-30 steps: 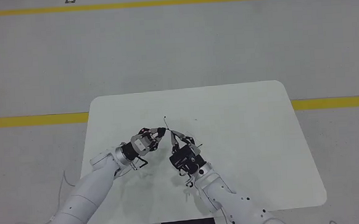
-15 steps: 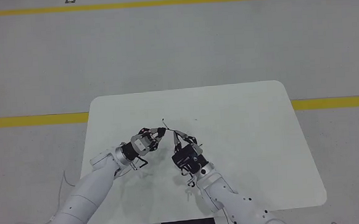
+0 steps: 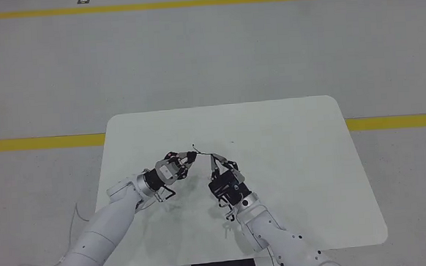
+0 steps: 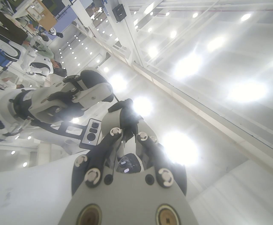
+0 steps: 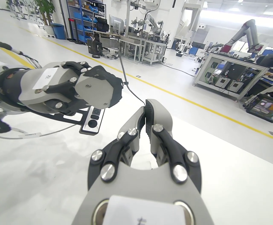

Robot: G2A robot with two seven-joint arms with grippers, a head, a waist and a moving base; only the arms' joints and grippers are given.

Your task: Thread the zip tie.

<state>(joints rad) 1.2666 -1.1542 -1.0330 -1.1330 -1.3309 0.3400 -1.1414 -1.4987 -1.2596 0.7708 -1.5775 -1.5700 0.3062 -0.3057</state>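
A thin black zip tie (image 3: 201, 150) spans the gap between my two grippers above the white table (image 3: 293, 128). My left gripper (image 3: 192, 156) is shut on the zip tie near its small head (image 5: 125, 82). My right gripper (image 5: 145, 108) is shut on the strap (image 5: 133, 92) a short way along. A free length of strap (image 5: 121, 59) sticks out beyond the head, away from my right gripper. In the left wrist view, my left gripper (image 4: 125, 110) pinches the tie, and my right gripper (image 4: 107, 95) is close behind it. In the top view, my right gripper (image 3: 214, 157) is just right of the left one.
Both grippers hang over the middle of the table, with bare tabletop all round them. Yellow floor lines (image 3: 388, 122) run behind the table. Workbenches and racks (image 5: 230, 72) stand far off in the room.
My right gripper has shifted slightly to the right, away from the left one. The free end of the strap past the head now sticks out less. My left gripper has stayed put.
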